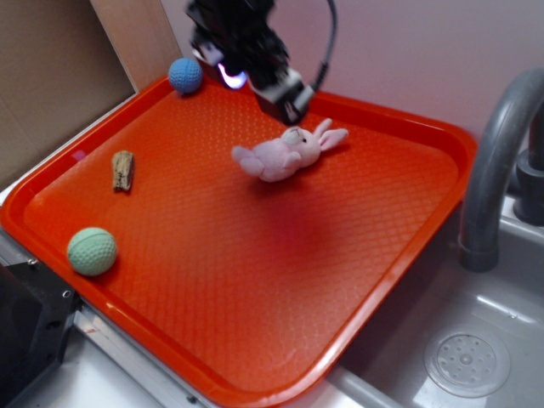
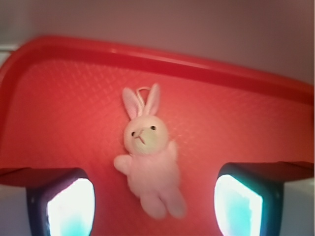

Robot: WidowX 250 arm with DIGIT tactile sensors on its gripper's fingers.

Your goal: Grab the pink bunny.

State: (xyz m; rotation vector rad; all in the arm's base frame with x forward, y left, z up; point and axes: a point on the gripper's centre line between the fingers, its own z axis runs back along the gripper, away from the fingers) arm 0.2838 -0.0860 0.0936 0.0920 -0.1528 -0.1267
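The gripper [image 1: 285,100] is spread wide and holds nothing; it hovers above the tray [image 1: 408,246], toward its far edge. The pink bunny [image 1: 287,153] lies directly below, between the 2 fingers [image 2: 61,204]. Its long axis runs parallel to the finger pads, ears toward the far edge, so closing should squeeze its sides.

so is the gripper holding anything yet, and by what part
Nothing is held. The gripper is open above the pink bunny, which lies on the red tray between the two fingers, untouched.
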